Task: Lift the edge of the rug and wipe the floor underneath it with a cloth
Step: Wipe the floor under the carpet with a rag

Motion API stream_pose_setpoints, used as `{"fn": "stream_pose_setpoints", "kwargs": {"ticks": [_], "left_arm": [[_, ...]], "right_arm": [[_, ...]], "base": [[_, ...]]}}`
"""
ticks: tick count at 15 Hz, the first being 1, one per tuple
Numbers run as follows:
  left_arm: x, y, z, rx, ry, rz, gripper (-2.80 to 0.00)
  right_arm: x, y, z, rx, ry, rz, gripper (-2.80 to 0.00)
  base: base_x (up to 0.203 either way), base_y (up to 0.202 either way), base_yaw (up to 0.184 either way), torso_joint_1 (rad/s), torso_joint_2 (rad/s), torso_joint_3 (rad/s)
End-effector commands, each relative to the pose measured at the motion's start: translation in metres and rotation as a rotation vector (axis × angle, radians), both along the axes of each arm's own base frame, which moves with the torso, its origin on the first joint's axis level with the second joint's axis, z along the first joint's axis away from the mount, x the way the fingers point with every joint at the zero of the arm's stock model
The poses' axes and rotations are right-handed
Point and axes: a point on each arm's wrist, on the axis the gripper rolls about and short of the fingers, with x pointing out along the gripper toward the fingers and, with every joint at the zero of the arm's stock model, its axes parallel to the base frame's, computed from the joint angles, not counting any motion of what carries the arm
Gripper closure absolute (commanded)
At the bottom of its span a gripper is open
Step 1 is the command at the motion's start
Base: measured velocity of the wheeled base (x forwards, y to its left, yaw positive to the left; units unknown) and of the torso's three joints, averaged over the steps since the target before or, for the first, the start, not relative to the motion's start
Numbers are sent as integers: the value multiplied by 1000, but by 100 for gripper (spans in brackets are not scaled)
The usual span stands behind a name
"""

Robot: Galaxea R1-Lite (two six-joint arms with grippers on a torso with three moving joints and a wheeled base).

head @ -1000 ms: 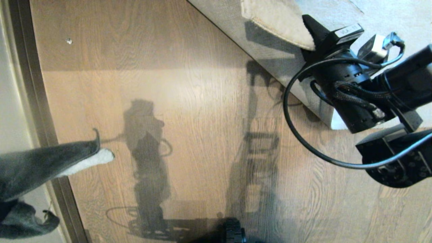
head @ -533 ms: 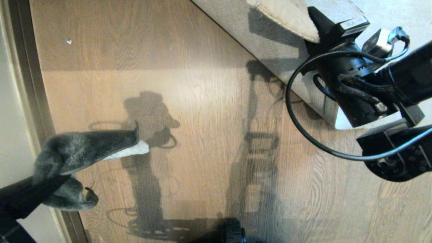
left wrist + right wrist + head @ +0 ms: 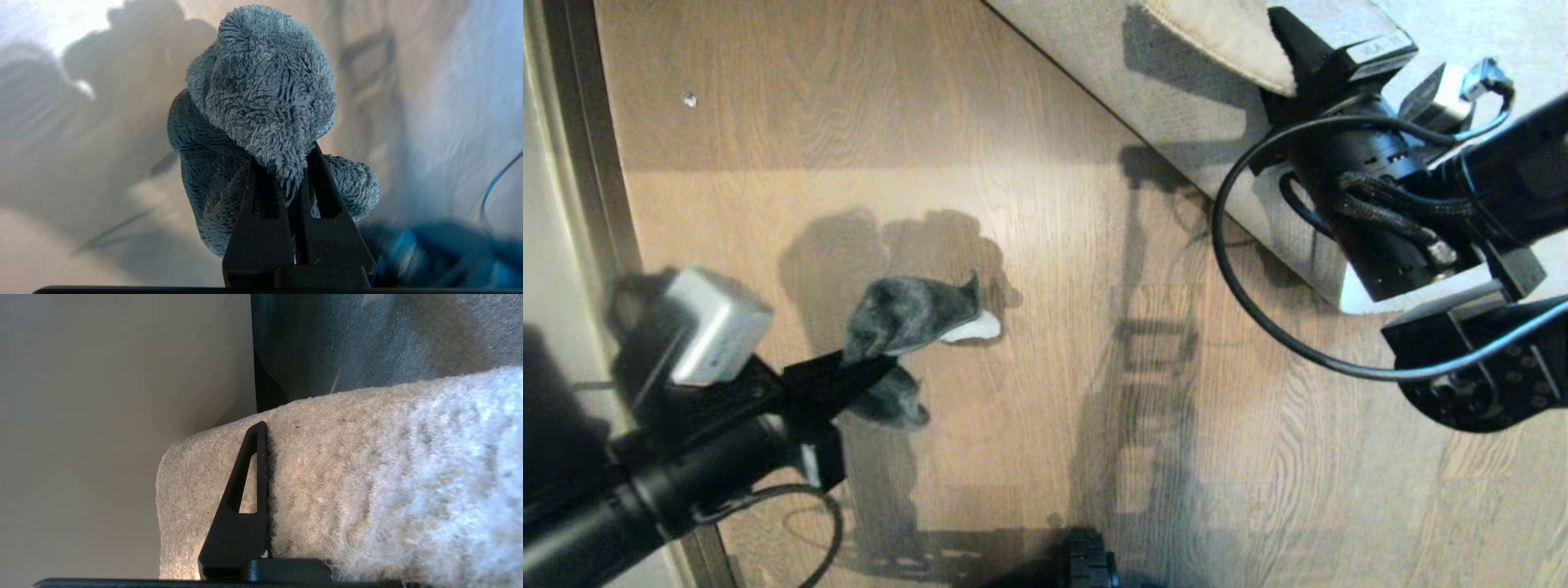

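Left tool [image 3: 870, 367] clamps cloth [image 3: 907, 314] above floor [image 3: 1045, 245].

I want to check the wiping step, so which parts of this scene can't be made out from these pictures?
- Floor under the rug edge: head view, cut off by the top edge and hidden by the right gripper.
- Right gripper's second finger: right wrist view, hidden behind the rug.
- Whether the cloth touches the floor: head view alone cannot tell; the left wrist view's background is blurred behind the left gripper.

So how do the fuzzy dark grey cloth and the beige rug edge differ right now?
The small fuzzy dark grey cloth hangs bunched over the wood floor; the beige rug edge is large, pale and folded up. The left gripper pinches the cloth, the right gripper the rug. Both are clamped.
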Motion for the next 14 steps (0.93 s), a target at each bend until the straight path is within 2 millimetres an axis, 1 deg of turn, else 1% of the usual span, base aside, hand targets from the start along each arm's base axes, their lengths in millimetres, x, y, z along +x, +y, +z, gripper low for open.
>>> {"fn": "stream_pose_setpoints", "kwargs": {"ticks": [1, 3, 4, 5, 6, 8, 10, 14], "left_arm": [[36, -49, -22, 15, 43, -38, 0], [59, -85, -24, -41, 4, -28, 0], [69, -104, -22, -84, -24, -18, 0], [77, -121, -19, -130, -48, -8, 0], [80, -134, -17, -165, -58, 3, 0], [87, -151, -23, -194, -49, 21, 0], [100, -163, -22, -242, -55, 63, 0], [122, -186, -28, -291, -66, 128, 0]], "right_arm": [[0, -3, 1, 25, -30, -4, 0], [0, -4, 1, 22, -29, -8, 0], [1, -4, 0, 19, -28, -11, 0], [1, -4, 0, 18, -26, -14, 0], [1, -4, 0, 19, -28, -14, 0], [1, -4, 0, 18, -27, -15, 0], [1, -7, 0, 18, -26, -22, 0], [2, -8, 0, 20, -27, -29, 0]], "base": [[0, 0, 0, 0, 0, 0], [0, 0, 0, 0, 0, 0], [0, 0, 0, 0, 0, 0], [0, 0, 0, 0, 0, 0], [0, 0, 0, 0, 0, 0], [0, 0, 0, 0, 0, 0], [0, 0, 0, 0, 0, 0], [0, 0, 0, 0, 0, 0]]}}
